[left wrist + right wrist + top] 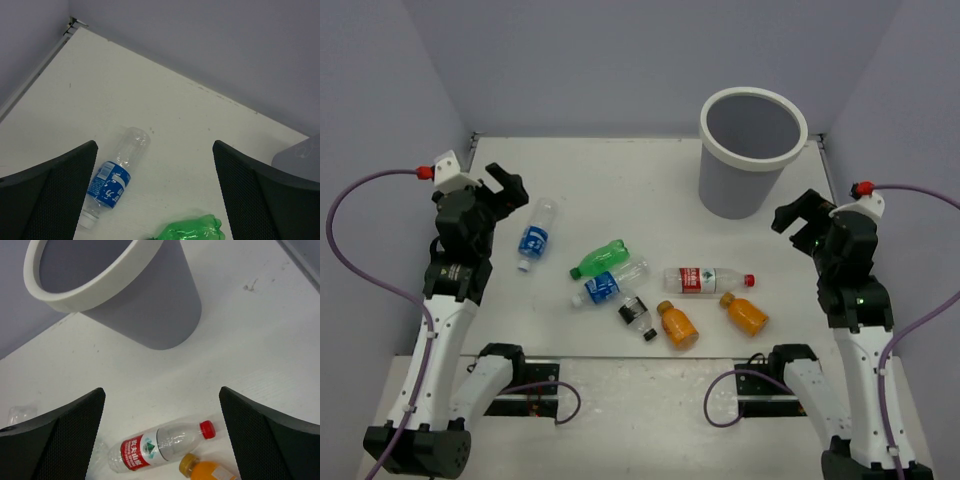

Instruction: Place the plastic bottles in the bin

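Note:
Seven bottles lie on the white table. A clear blue-labelled bottle (535,236) (112,182) lies apart at the left. The rest cluster near the middle: green bottle (600,259) (192,231), second blue-labelled bottle (607,285), dark-labelled bottle (636,315), two orange bottles (678,325) (745,313) and red-labelled bottle (705,280) (160,446). The bin (740,190) (150,315) stands upright at the far right and looks empty. My left gripper (508,192) (155,150) hovers open above the left bottle. My right gripper (798,214) (162,392) hovers open between bin and cluster.
Grey walls enclose the table on the left, back and right. Purple cables loop from both arms at the sides. The arm bases sit at the near edge. An orange bottle's cap end (210,471) shows below the red-capped bottle.

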